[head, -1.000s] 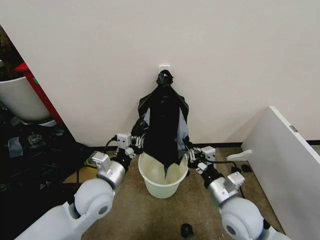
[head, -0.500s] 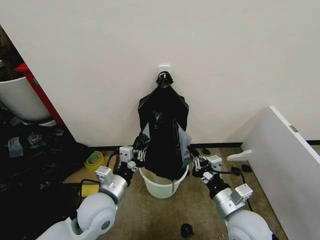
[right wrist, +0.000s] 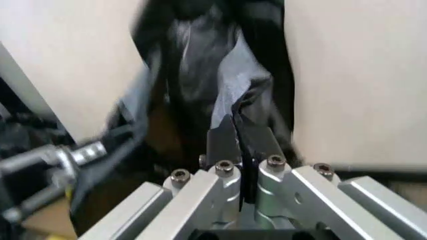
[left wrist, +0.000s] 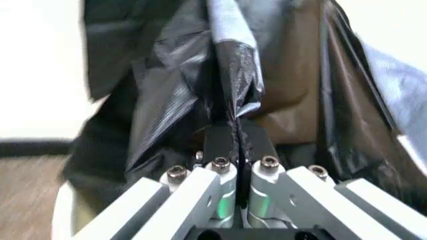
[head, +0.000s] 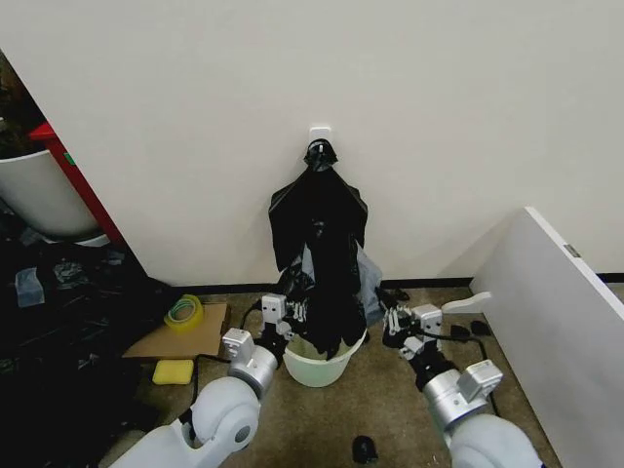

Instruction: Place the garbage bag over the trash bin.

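Head view: I see the thin shiny black plastic garbage bag (head: 327, 278) hanging into the round white plastic trash bin (head: 317, 366). My left gripper (head: 291, 317) pinches it at nine o'clock, my right gripper (head: 390, 324) at three o'clock.

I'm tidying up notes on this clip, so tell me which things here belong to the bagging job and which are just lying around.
Part of the job:
garbage bag, pinched by both
trash bin, under the bag
left gripper, right gripper

Just lying about:
yellow tape roll on flat cardboard
yellow sponge
white board
dark clutter
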You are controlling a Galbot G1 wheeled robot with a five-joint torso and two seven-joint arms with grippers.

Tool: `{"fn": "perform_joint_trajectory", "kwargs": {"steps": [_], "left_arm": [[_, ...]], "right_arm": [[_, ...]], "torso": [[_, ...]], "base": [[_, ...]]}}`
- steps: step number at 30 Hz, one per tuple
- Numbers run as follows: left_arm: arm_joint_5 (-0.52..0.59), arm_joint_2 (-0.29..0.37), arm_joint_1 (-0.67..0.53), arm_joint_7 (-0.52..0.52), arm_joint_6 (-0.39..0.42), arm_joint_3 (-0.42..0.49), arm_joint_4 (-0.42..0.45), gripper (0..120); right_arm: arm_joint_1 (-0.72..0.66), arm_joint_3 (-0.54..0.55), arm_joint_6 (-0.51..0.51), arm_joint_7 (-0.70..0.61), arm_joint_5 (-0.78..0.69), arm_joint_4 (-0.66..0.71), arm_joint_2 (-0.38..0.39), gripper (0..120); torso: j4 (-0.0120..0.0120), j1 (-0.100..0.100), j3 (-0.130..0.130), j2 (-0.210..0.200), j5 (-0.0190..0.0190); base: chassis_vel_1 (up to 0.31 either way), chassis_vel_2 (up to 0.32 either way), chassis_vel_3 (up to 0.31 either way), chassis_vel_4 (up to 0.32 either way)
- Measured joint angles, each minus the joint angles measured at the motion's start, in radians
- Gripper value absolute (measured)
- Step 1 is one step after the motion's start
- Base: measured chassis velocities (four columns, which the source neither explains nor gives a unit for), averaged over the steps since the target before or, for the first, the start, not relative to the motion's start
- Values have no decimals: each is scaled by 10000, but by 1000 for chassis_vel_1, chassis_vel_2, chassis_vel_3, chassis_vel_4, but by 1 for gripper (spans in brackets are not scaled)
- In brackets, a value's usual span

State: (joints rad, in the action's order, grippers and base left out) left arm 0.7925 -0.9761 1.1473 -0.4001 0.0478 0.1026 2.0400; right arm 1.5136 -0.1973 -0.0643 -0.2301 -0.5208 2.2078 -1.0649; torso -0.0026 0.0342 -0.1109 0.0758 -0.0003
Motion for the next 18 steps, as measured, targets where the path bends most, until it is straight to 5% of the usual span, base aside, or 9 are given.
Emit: {"fn": "perform_joint_trajectory", "kwargs": {"steps": [5, 18], "left_arm": [[434, 17, 621, -542, 336, -515, -58, 0], [471, 64, 1499, -1210, 442, -1142, 88, 0]], "right_arm": [[-356, 321, -364, -550, -423, -711, -589, 0], [238, 52, -1401, -1889, -509, -771, -730, 0]], "torso": [[4, 0, 0, 0, -1], [-2, 0, 1, 0, -3]], "base": [[0, 0, 0, 0], [0, 0, 0, 0]]}}
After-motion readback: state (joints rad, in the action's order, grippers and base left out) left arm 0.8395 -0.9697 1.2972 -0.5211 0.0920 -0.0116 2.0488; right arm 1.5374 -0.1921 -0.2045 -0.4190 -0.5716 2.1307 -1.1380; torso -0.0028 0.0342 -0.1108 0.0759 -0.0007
